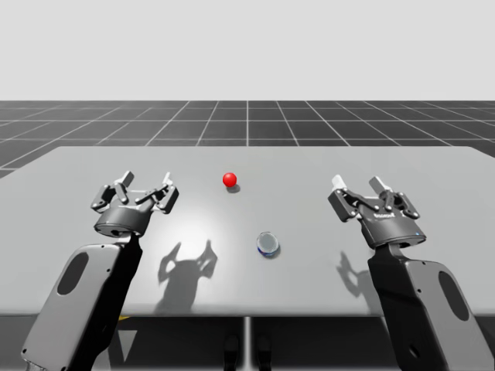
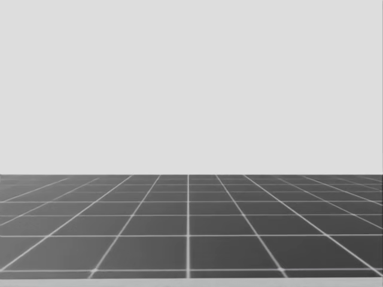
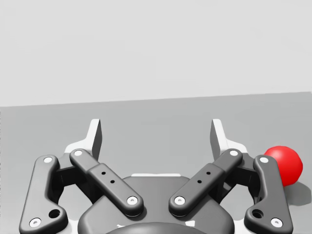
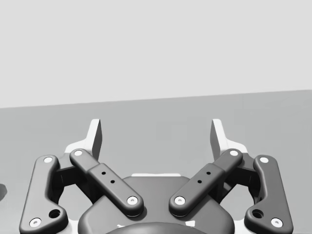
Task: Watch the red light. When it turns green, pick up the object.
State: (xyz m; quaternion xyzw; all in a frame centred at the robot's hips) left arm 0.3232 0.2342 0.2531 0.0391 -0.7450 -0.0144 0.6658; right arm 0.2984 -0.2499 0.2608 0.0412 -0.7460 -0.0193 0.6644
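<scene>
A red ball-shaped light (image 1: 230, 180) sits on the grey table (image 1: 309, 170) near its middle, toward the back. In front of it and a little right lies a small round bluish-grey object (image 1: 267, 244). My left gripper (image 1: 145, 184) hovers open over the table's left side with nothing between its fingers. In the left wrist view the red light (image 3: 283, 165) shows beside the outer right finger of the left gripper (image 3: 156, 134). My right gripper (image 1: 358, 184) is open over the table's right side, and the right wrist view shows the right gripper (image 4: 156, 134) holding nothing.
The table's front edge (image 1: 247, 315) runs between my two arms. A dark gridded floor (image 2: 188, 227) stretches beyond the table in the head view.
</scene>
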